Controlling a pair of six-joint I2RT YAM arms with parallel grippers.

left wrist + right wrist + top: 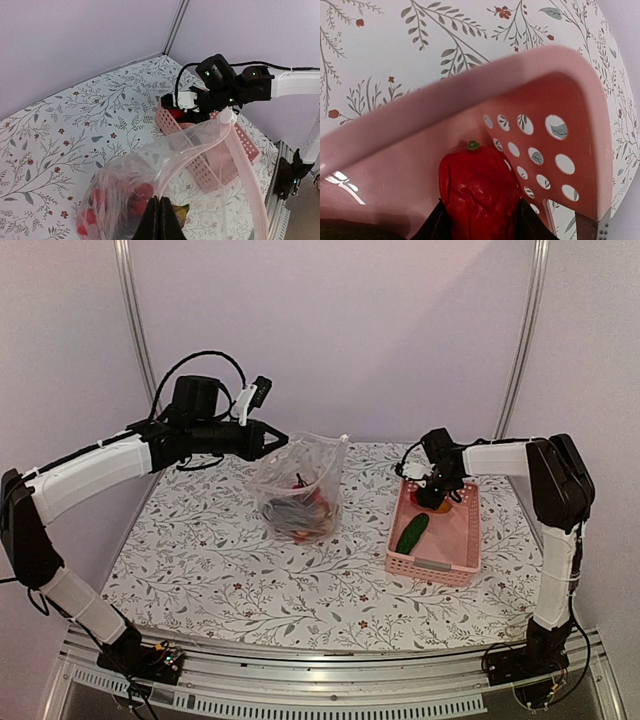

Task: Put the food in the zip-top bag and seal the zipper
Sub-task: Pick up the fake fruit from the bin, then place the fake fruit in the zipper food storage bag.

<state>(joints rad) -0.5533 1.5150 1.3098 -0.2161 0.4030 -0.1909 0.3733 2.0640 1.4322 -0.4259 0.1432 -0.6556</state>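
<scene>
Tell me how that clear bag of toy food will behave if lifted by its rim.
Probably floppy: the zip-top bag is thin crinkled film, sagging below the left end effector pinching its rim. Likely bottom-heavy, since the food is heaped low, so it may swing. Its open mouth could fold over.

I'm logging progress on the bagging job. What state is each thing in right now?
zip-top bag: mouth open, hanging upright, some food inside.
zipper: unsealed.
left gripper: shut on the bag's rim, holding it up.
right gripper: closed on the red pepper, down in the pink basket.
red pepper: gripped, inside the basket.
cucumber: lying loose in the basket.
pink basket: upright, holding pepper and cucumber.
</scene>
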